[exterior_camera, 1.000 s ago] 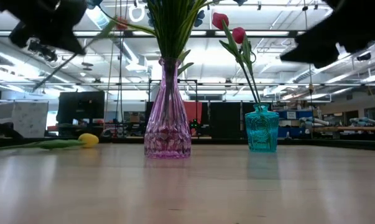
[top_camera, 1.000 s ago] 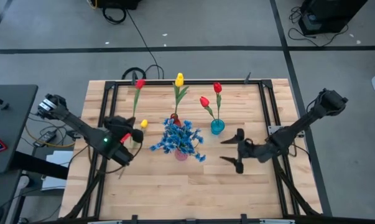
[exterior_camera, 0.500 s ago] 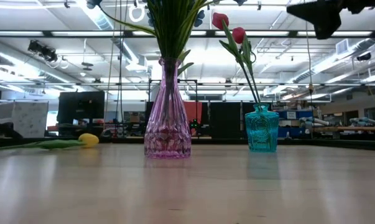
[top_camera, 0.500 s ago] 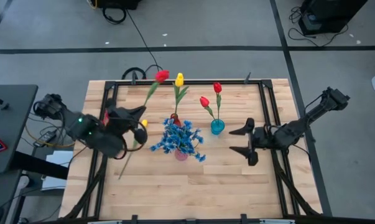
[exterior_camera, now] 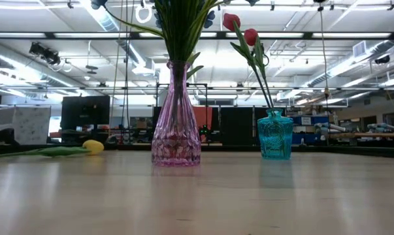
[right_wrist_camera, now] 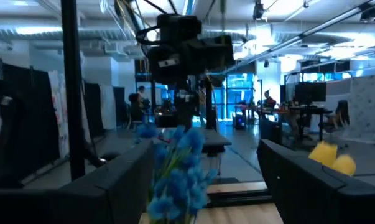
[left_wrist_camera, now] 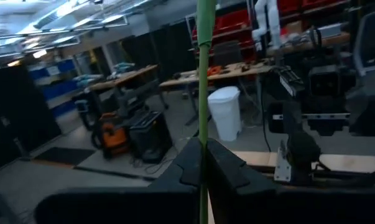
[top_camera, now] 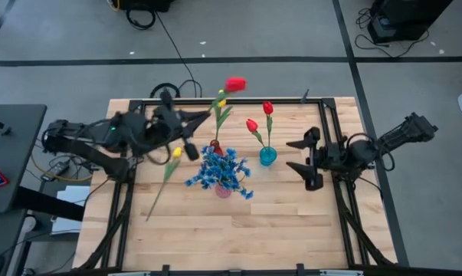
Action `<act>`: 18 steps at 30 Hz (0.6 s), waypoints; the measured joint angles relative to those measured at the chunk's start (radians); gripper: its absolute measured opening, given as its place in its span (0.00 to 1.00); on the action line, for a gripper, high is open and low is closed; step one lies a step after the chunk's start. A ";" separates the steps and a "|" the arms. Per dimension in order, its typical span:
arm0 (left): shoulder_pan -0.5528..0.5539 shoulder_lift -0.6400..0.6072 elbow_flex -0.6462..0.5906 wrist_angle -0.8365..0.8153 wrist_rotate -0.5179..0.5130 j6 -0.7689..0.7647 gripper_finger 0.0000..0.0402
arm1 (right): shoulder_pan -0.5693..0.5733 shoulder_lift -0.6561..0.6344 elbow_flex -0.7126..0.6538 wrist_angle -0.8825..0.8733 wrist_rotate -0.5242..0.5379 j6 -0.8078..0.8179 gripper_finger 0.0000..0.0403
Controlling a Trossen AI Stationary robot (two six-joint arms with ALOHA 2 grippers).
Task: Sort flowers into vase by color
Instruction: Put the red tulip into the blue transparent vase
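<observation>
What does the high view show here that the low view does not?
Only the high view shows the left gripper shut on a red tulip held above the table, the open right gripper, and the blue blossoms. Only the low view shows the room behind. Both show the pink vase, the teal vase with two red tulips, and a yellow tulip lying on the table.

Ahead of left gripper (top_camera: 191,116): tall stems of pink vase (top_camera: 224,188) and teal vase (top_camera: 268,156) crowd the middle. Bare table (top_camera: 238,234) lies beyond them. Right gripper (top_camera: 298,163) stands just past teal vase.
</observation>
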 joint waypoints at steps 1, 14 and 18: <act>0.023 0.011 0.000 0.017 0.036 0.002 0.04 | -0.020 0.012 0.037 -0.037 -0.015 -0.002 0.73; 0.209 0.163 -0.001 0.289 0.385 0.071 0.04 | -0.332 0.263 0.565 -0.386 -0.369 -0.079 0.66; 0.255 0.188 -0.001 0.331 0.481 0.040 0.04 | -0.421 0.371 0.713 -0.461 -0.500 -0.087 0.66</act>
